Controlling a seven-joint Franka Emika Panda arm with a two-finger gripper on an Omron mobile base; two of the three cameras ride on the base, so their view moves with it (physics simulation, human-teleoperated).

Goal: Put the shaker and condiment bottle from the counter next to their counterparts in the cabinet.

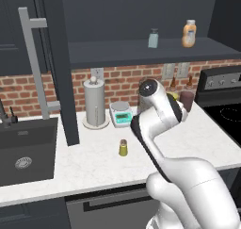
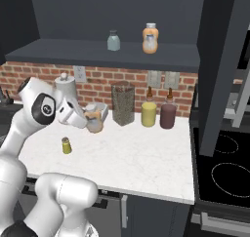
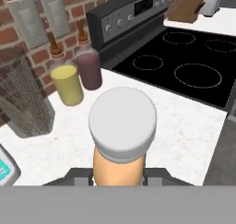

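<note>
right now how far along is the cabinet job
Nothing is finished yet: the cabinet shelf holds only the blue-grey shaker and an orange bottle. In hand: the gripper is shut on the condiment bottle, above the counter. Left: place it beside the orange bottle, then fetch the yellow-green shaker, standing on the counter.
</note>
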